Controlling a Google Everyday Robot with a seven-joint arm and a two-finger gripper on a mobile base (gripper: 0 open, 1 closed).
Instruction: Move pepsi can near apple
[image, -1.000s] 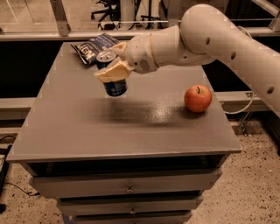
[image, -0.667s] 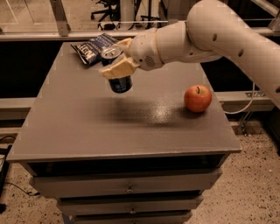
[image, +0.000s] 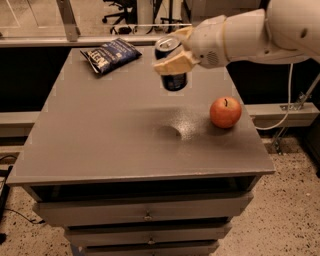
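Note:
The pepsi can (image: 173, 75) is a blue can with a silver top, held in the air above the middle of the grey table (image: 100, 145). My gripper (image: 172, 55) is shut on the pepsi can, its tan fingers (image: 172, 62) wrapping the can's upper part. The white arm reaches in from the upper right. The apple (image: 225, 112) is red-orange with a short dark stem and sits on the table near the right edge, to the lower right of the can and apart from it.
A flat dark blue snack bag (image: 110, 54) lies at the table's back left. The table has drawers (image: 147, 216) below its front edge. A grey cable (image: 289, 100) hangs at the right. Office chairs stand in the background.
My gripper has carried the pepsi can to the right, closer to the apple. The apple and snack bag have not moved.

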